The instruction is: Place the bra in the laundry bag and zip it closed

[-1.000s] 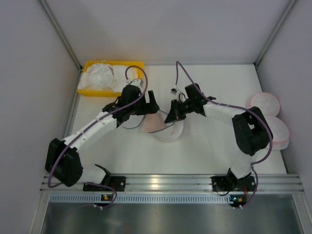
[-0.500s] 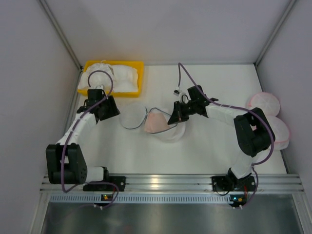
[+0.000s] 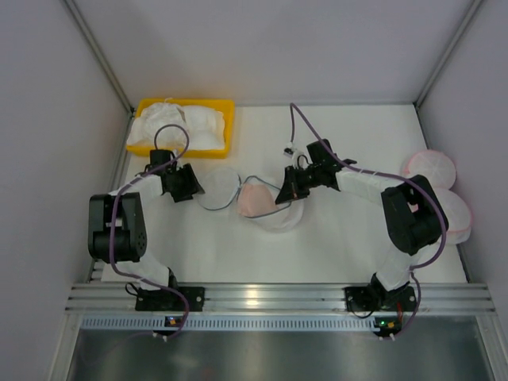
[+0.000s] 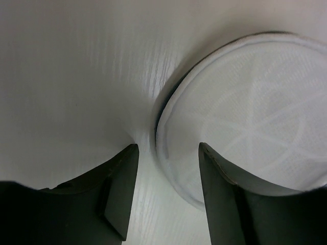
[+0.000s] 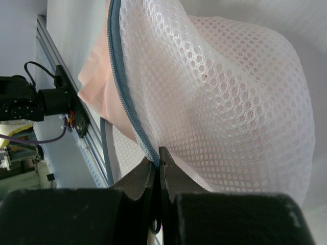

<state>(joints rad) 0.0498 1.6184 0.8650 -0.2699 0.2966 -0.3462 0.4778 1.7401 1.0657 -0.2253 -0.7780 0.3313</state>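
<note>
Left arm (image 3: 119,226) elbow bent, forearm toward 1 o'clock, left gripper (image 3: 187,190) pointing 4 o'clock, low, 2 fingers parted, laundry bag edge between, right arm (image 3: 373,186) stretched toward 10 o'clock, right gripper (image 3: 283,194) pinched tight on laundry bag (image 5: 230,102) rim

Bare table (image 3: 262,254) runs wide on the near side, between the mounting rail (image 3: 262,298) and the laundry bag (image 3: 279,218), and again far, right of the yellow bin (image 3: 229,131), crossed only by the right arm's cable (image 3: 292,123). The middle is blocked by the bag, with the right tool (image 3: 283,193) pinched on its zipper rim from the right and the left tool (image 3: 189,189), jaws apart, at its left flap. The bin closes the far left corner, two pink-rimmed pouches (image 3: 432,171) crowd the right edge, and walls (image 3: 48,119) bound left, far and right.
</note>
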